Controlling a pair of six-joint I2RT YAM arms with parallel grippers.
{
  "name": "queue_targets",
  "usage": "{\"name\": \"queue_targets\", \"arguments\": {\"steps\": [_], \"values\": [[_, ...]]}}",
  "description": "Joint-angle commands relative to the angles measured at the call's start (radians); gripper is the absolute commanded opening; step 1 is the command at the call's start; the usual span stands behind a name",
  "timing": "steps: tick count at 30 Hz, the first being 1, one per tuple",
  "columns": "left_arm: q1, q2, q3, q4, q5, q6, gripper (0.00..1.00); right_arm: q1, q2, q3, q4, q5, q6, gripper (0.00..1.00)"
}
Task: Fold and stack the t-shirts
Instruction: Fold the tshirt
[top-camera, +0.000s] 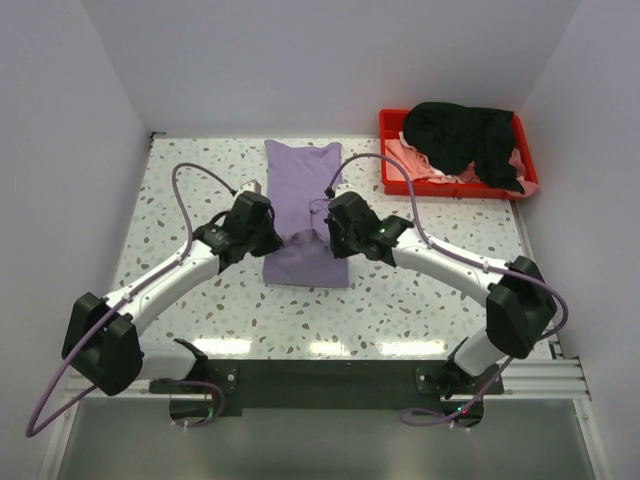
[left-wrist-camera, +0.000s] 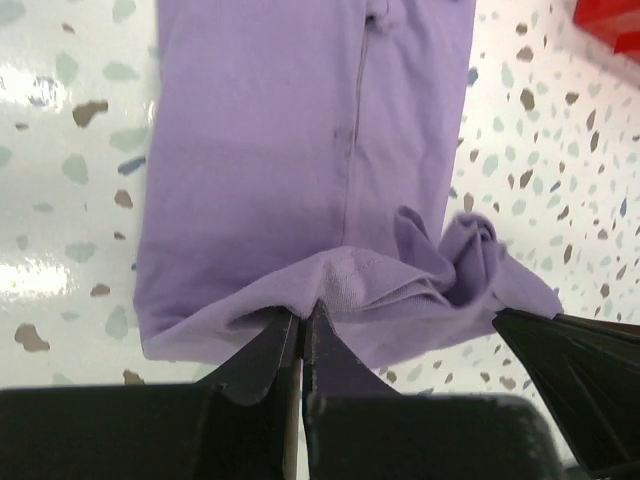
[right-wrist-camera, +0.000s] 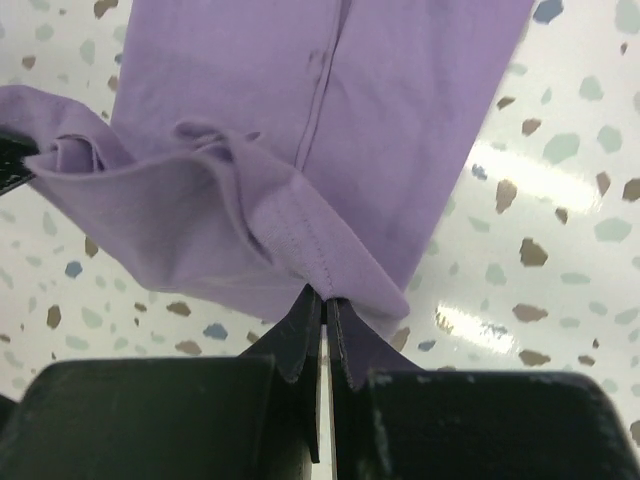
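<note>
Top external: the purple shirt (top-camera: 300, 175) lies on the tabletop (top-camera: 300, 320). My left fingers (left-wrist-camera: 268, 352) and right fingers (right-wrist-camera: 298, 335) are squeezed tight on its near hem, so I can fold it toward twelve o'clock.

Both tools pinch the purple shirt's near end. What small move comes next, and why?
The left tool and right tool are each shut on the near hem of the lavender shirt, lifted and bunched, while the rest lies flat ahead. So probably carry both tools together toward its far end, folding it in half.
</note>
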Motion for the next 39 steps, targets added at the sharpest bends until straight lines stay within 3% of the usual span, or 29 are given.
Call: {"name": "queue_targets", "arguments": {"steps": [1,7,18,32,37,39], "values": [[0.031,0.039,0.090,0.054,-0.039,0.053,0.00,-0.033,0.040,0.093,0.046,-0.031,-0.050,0.00],[0.077,0.149,0.193,0.043,-0.043,0.098,0.00,-0.096,0.123,0.173,0.053,-0.075,-0.071,0.00],[0.177,0.338,0.285,0.112,0.088,0.150,0.00,-0.182,0.279,0.303,0.050,-0.163,-0.086,0.00],[0.228,0.554,0.409,0.127,0.124,0.162,0.00,-0.250,0.465,0.418,0.060,-0.192,-0.099,0.00],[0.238,0.620,0.460,0.111,0.119,0.173,0.08,-0.276,0.529,0.457,0.058,-0.192,-0.097,0.02],[0.243,0.634,0.474,0.097,0.118,0.173,0.20,-0.285,0.546,0.473,0.055,-0.229,-0.094,0.11]]}}
